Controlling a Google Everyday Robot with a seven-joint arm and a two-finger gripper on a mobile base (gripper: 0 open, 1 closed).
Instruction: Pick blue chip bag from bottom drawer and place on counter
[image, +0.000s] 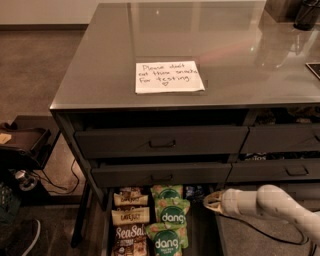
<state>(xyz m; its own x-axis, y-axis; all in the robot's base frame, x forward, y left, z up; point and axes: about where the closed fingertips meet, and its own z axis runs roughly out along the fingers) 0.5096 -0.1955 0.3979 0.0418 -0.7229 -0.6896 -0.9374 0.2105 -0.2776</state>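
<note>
The bottom drawer (106, 227) stands pulled open under the counter (210, 40), which bears a white handwritten note (169, 76). The drawer holds green "dang" bags (171, 212) in the middle and brown-and-cream "SeaSalt" bags (130, 231) on the left. A small dark blue chip bag (195, 191) shows partly at the drawer's back right, behind the green bags. My gripper (212, 201) comes in from the right on a white arm (270, 204). It sits at the drawer's right wall, just right of and slightly below the blue bag.
Two shut dark grey drawers with bar handles (162, 143) sit above the open one, and more drawers (295, 170) to the right. A dark cart, cables and clutter (25, 150) stand on the floor at left. A dark object (306, 14) stands at the counter's far right.
</note>
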